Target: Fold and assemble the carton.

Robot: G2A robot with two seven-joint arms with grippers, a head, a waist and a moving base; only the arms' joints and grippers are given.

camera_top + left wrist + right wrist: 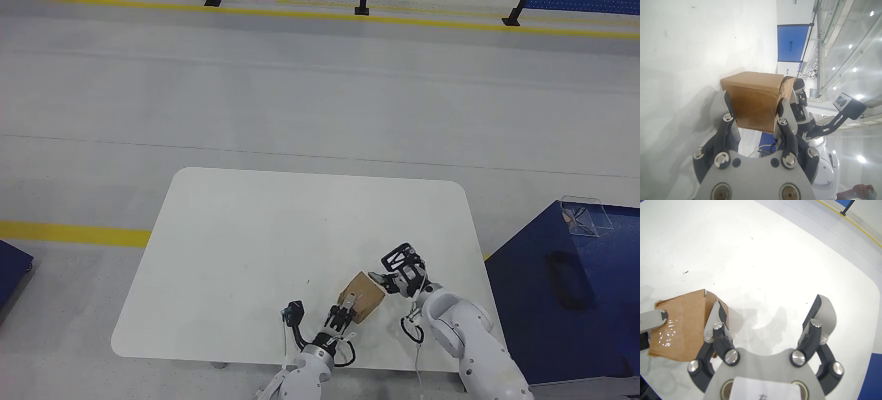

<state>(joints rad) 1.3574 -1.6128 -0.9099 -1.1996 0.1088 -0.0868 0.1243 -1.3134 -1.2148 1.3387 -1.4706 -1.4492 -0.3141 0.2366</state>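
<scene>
As viewed from above, shows carton [362, 296] in lower centre of frame, near lower edge of white table [300, 220], standing as a box shape. Places left gripper [338, 318] just below and left of it, clamped on it. Places right gripper [392, 272] just to its right, spread wide.

Left wrist view: frames carton [753, 83] at centre, pinched across two opposite walls by left gripper [755, 104], one pad per side. Reveals a frayed, loose flap [788, 87] at upper right corner of box, with right gripper [798, 98] just behind.

Right wrist view: sets carton [683, 321] at lower left of frame. Shows right gripper [770, 308] released, one finger [719, 311] lying against near wall, other well clear over bare table. Catches left gripper [655, 319] pressing a fingertip on a face at far left edge, beside a glossy patch [667, 332].

Handling, as a judgement: likely light and thin-walled, stiff along creases yet easily dented mid-panel, and probably slick on glossy patch. Best taken across opposite walls close to a folded edge, avoiding frayed flap.
</scene>
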